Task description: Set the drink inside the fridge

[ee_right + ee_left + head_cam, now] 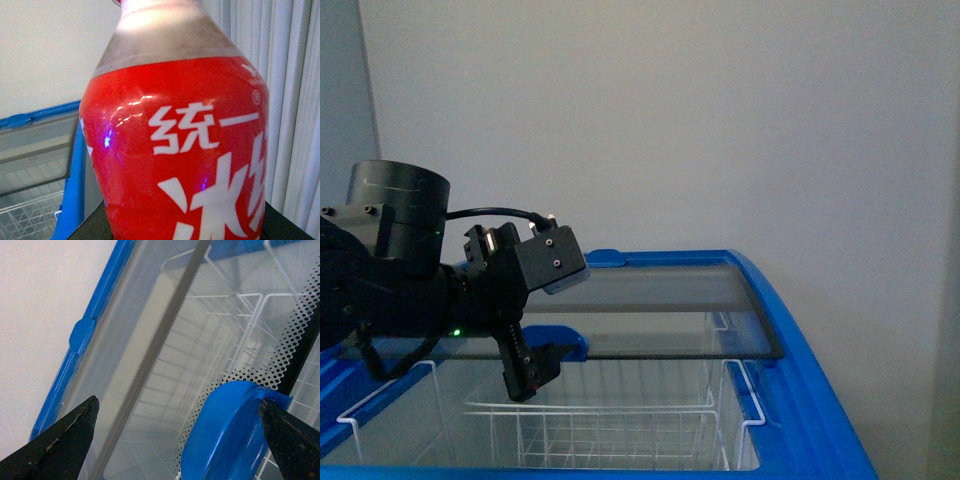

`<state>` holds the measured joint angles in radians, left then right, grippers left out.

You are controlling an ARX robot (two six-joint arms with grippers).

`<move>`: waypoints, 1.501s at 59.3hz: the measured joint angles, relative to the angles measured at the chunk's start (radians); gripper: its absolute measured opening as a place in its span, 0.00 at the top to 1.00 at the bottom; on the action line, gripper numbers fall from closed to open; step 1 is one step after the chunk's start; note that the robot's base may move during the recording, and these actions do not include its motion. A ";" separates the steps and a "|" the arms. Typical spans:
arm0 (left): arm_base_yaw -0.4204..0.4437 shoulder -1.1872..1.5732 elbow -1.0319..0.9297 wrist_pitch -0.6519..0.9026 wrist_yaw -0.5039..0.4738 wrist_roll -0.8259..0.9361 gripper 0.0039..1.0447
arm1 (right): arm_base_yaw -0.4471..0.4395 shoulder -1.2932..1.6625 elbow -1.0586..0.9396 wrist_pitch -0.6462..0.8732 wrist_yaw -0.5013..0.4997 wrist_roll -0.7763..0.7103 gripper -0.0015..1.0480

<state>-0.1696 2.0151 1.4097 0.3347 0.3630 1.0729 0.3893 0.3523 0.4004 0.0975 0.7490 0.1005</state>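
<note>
Left gripper (177,440) spread wide, low over the glass lid (650,320); blue handle (225,430) between the fingers, right up against one of them (290,440); right gripper (185,232) pinching the drink (175,150), black edges on either side of its base; drink upright, red label with white characters, held apart from the fridge (810,380); blue rim round the fridge, white wire basket (620,430) inside; plain pale wall (670,120) behind; pleated curtain (290,75) past the drink.
</note>
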 joint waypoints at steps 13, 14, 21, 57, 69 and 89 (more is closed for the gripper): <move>0.000 0.105 0.153 0.031 -0.067 -0.059 0.08 | 0.000 0.000 0.000 0.000 0.000 0.000 0.63; 0.000 0.117 0.166 0.037 -0.075 -0.065 0.08 | 0.000 0.000 0.000 0.000 0.000 0.000 0.63; 0.000 0.161 0.219 0.077 -0.116 -0.087 0.08 | 0.000 0.000 0.000 0.000 0.000 0.000 0.63; 0.016 -0.302 -0.322 0.009 -0.203 -0.694 0.08 | 0.000 0.000 0.000 0.000 0.000 0.000 0.63; -0.068 -1.088 -0.981 -0.086 -0.326 -1.020 0.15 | 0.000 0.000 0.000 0.000 0.000 0.000 0.63; -0.026 -1.923 -1.317 -0.329 -0.546 -1.064 0.83 | -0.098 0.363 0.337 -0.323 -0.373 -0.006 0.64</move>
<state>-0.1955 0.0921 0.0929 0.0059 -0.1829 0.0090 0.2916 0.7155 0.7372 -0.2260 0.3763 0.0940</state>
